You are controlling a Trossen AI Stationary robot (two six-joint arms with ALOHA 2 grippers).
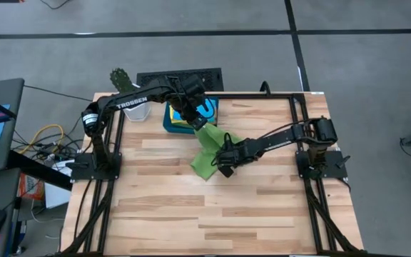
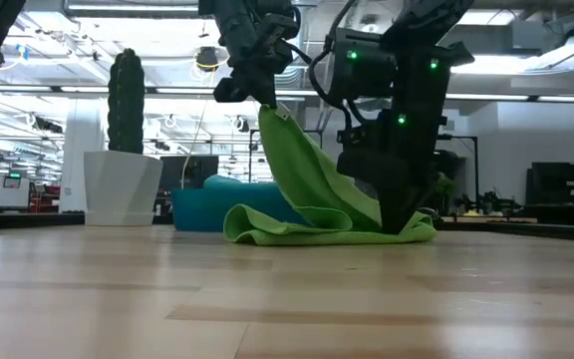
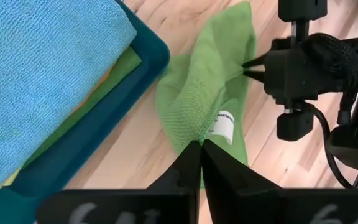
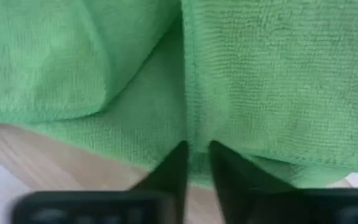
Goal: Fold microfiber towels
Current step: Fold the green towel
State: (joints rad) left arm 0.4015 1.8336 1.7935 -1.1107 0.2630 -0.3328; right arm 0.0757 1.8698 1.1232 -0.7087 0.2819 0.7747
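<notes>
Green towel (image 1: 209, 151) hangs pinched by left gripper (image 3: 201, 149), right gripper (image 4: 197, 163) closing on it.

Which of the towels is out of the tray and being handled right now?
The green towel, lifted at one corner by the left tool and trailing onto the wooden table. The sky-blue towel and those under it lie stacked in the teal tray.

green towel (image 2: 312, 189): one corner lifted by left gripper (image 2: 263, 98), rest draped to table (image 2: 287, 299) | right gripper (image 2: 399, 221): low on towel's right end, closing on it | teal tray (image 2: 202, 209): behind | white pot (image 2: 123, 184) with cactus (image 2: 126, 100): far left
</notes>
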